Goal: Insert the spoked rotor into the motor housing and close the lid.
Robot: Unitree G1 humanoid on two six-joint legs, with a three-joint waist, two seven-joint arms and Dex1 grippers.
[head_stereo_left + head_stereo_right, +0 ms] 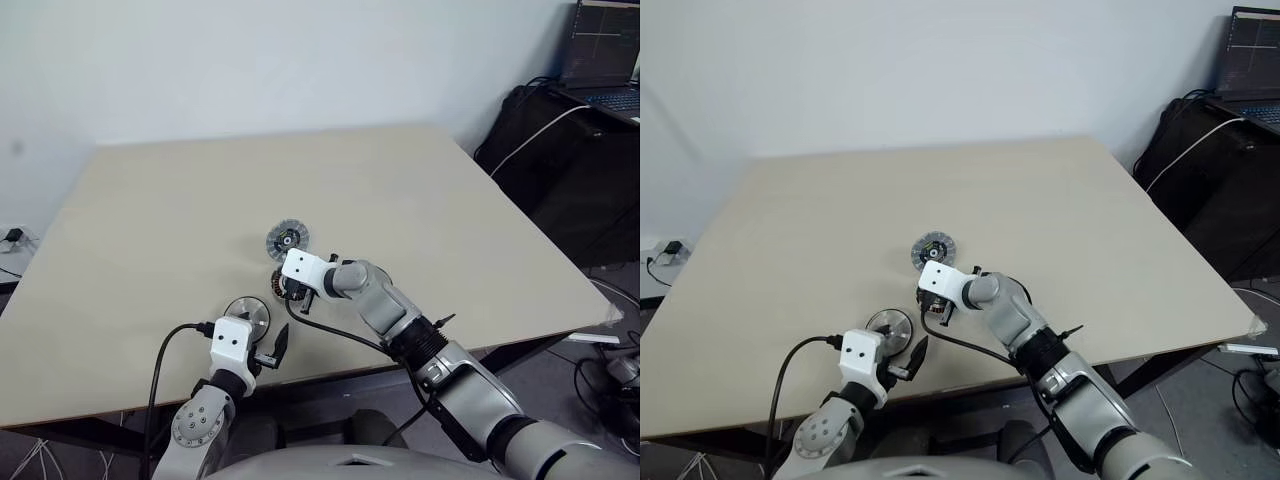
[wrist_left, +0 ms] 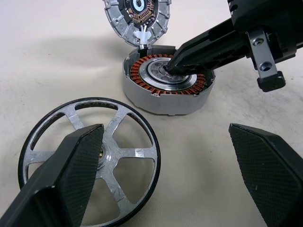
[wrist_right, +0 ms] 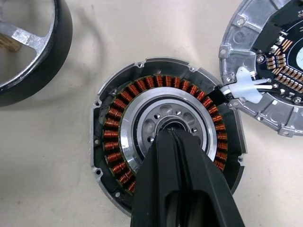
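On a pale table (image 1: 420, 190), the right gripper (image 3: 174, 135) reaches down with its two black fingers pressed together, tips in the centre hole of the motor housing (image 3: 166, 142), gripping nothing. The housing sits toward the near edge, about midway along it, copper windings exposed. Touching its far side lies the lid (image 1: 287, 239), inner face up, joined to the housing by a short white-plugged cable. The spoked rotor (image 2: 90, 156) lies flat just beside the housing, closer to the near edge. Over it hangs the left gripper (image 1: 272, 345), fingers (image 2: 71, 165) spread wide and holding nothing. The far half of the table and both side edges lie bare.
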